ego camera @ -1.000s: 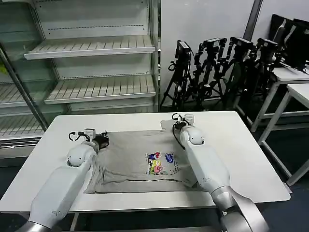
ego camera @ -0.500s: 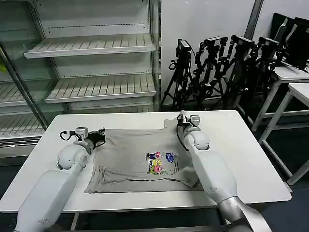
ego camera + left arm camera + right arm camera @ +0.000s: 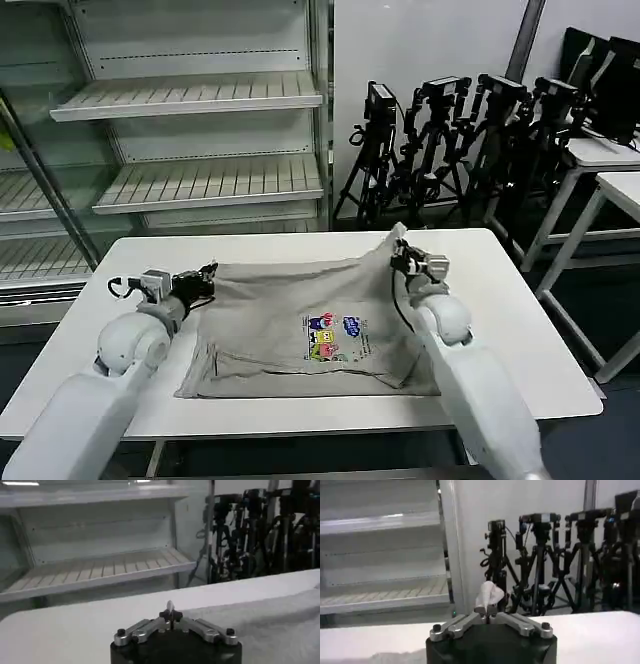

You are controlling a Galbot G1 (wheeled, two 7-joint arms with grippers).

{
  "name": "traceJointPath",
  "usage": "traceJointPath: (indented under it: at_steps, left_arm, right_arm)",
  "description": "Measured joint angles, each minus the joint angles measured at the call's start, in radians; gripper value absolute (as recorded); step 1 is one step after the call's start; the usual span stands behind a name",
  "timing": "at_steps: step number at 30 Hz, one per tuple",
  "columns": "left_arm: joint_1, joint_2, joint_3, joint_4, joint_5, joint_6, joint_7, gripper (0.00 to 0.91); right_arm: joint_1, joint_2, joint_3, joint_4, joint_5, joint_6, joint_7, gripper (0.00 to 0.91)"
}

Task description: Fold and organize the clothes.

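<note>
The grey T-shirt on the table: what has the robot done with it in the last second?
Both grippers, shut on the far edge of the T-shirt, lifted that edge up off the table. The far edge now sags between them. The near hem stayed on the white table, print still facing up.

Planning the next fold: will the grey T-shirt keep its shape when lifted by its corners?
Probably not. The T-shirt sags and wrinkles between the left claw and right claw, so it looks floppy. It seems light: pinched corners hold it.
</note>
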Motion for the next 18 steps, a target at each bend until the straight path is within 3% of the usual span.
traceJointPath:
  at_steps: [7, 18]
  left_arm:
    - [0.099, 0.032, -0.039, -0.099, 0.028, -0.009, 0.009, 0.02]
    - [0.263, 0.053, -0.098, -0.224, 0.101, -0.042, 0.01, 0.02]
  right_arm:
    - [-0.167, -0.061, 0.026, 0.188, -0.023, 0.011, 0.005, 0.0]
    - [-0.36, -0.078, 0.058, 0.359, -0.091, 0.022, 0.016, 0.0]
